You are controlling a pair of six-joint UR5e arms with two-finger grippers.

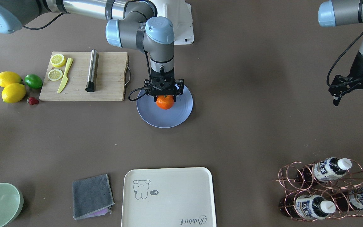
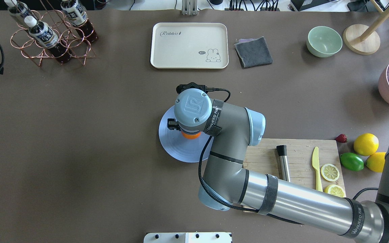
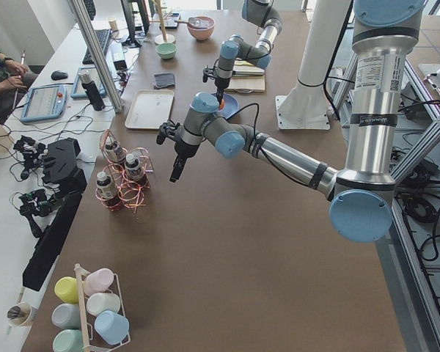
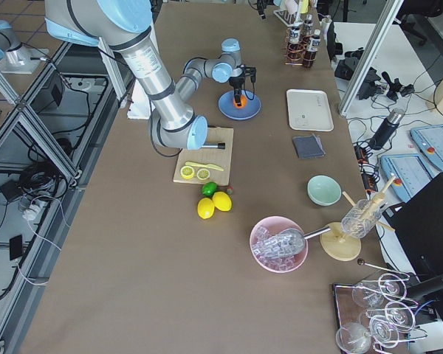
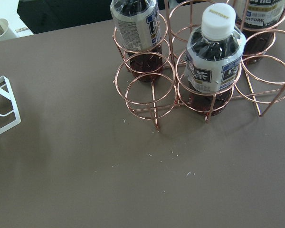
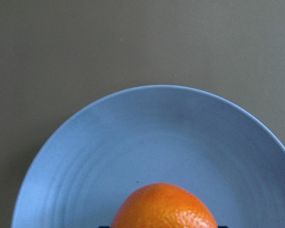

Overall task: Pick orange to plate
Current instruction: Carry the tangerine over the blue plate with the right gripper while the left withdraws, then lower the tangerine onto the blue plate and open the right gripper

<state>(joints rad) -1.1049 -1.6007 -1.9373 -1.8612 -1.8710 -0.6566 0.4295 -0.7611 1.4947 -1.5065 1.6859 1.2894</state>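
The orange (image 1: 165, 102) sits low over the middle of the pale-blue plate (image 1: 169, 120), and my right gripper (image 1: 165, 96) comes straight down on it with a finger at each side, shut on the fruit. From overhead the wrist hides most of it; only a sliver of the orange (image 2: 191, 136) shows above the plate (image 2: 174, 149). The right wrist view has the orange (image 6: 164, 207) at the bottom edge with the plate (image 6: 133, 133) behind it. I cannot tell whether the fruit touches the plate. My left gripper (image 1: 352, 98) hangs open and empty, far off to the side.
A wooden cutting board (image 1: 83, 76) with lemon slices, a yellow knife and a steel rod lies beside the plate. Two lemons (image 1: 9, 86), a lime and a strawberry lie past it. A cream tray (image 1: 168, 197), a grey cloth, a mint bowl and a copper bottle rack (image 1: 326, 189) line the far edge.
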